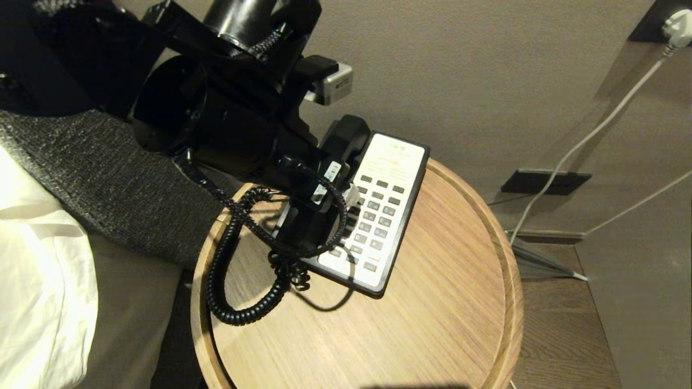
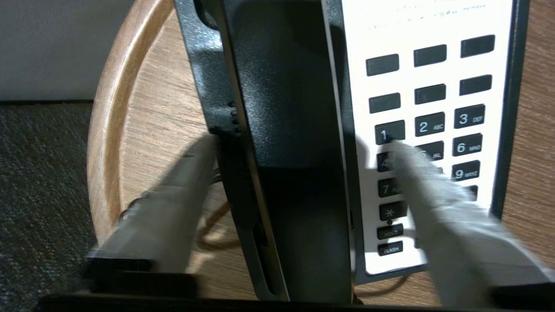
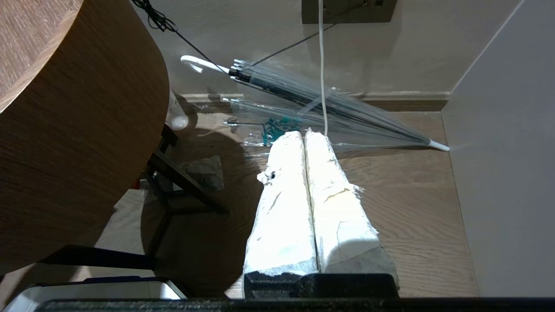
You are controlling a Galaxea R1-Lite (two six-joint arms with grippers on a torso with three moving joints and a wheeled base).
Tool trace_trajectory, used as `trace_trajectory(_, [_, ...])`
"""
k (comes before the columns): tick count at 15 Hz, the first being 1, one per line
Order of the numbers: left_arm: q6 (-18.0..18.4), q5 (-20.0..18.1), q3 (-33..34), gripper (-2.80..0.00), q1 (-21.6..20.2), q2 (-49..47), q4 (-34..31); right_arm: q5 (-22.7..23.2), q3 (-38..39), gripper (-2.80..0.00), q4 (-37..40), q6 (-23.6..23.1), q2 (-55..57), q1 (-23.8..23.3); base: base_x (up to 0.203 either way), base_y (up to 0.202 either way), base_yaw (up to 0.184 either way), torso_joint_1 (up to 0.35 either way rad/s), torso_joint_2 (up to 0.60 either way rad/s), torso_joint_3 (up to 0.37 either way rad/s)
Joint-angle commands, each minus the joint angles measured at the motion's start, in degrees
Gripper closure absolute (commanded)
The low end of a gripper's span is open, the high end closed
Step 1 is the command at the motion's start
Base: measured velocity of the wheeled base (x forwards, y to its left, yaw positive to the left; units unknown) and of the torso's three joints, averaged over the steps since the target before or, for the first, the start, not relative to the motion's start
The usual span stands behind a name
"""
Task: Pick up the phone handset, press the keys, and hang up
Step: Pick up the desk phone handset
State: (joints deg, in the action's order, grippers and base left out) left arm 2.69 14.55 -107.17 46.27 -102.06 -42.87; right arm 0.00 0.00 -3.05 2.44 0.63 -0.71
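The near and right parts of the round counter point(image 1: 432, 324) lie bare, room enough for a tool to come in. Its raised rim point(image 1: 508, 281) edges that space. The phone base point(image 1: 386, 216) fills the far left, and the coiled cord point(image 1: 232, 270) loops across the wood beside it. An umbrella point(image 3: 329, 108) lies on the floor by the wall.

Glossy black phone handset point(image 2: 286, 143) lies cradled beside the keys.

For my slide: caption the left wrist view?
Open left gripper straddling the phone handset on its base, round wooden table.
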Motion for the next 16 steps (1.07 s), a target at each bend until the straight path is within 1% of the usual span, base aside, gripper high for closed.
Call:
trace_trajectory(1, [-0.2,-0.1,0.3,0.0,0.0,0.3,-0.4,0.0,1.2,0.0,0.0,0.0,0.0,0.0,0.0,0.0,0.0,0.0,0.0,0.0])
trace_trajectory(7, [-0.5,-0.1,0.6,0.0,0.0,0.8,-0.3,0.0,1.2,0.0,0.0,0.0,0.0,0.0,0.0,0.0,0.0,0.0,0.0,0.0])
trace_trajectory(9, [-1.6,-0.1,0.5,0.0,0.3,1.3,-0.6,0.0,1.2,0.0,0.0,0.0,0.0,0.0,0.0,0.0,0.0,0.0,0.0,0.0])
trace_trajectory(11, [-1.7,0.2,0.5,0.0,0.5,2.6,-0.7,0.0,1.2,0.0,0.0,0.0,0.0,0.0,0.0,0.0,0.0,0.0,0.0,0.0])
trace_trajectory(14, [-3.2,0.2,0.7,0.0,0.5,6.4,-0.8,0.0,1.2,0.0,0.0,0.0,0.0,0.0,0.0,0.0,0.0,0.0,0.0,0.0])
trace_trajectory(16, [-5.2,0.4,0.5,0.0,0.5,9.7,-0.9,0.0,1.2,0.0,0.0,0.0,0.0,0.0,0.0,0.0,0.0,0.0,0.0,0.0])
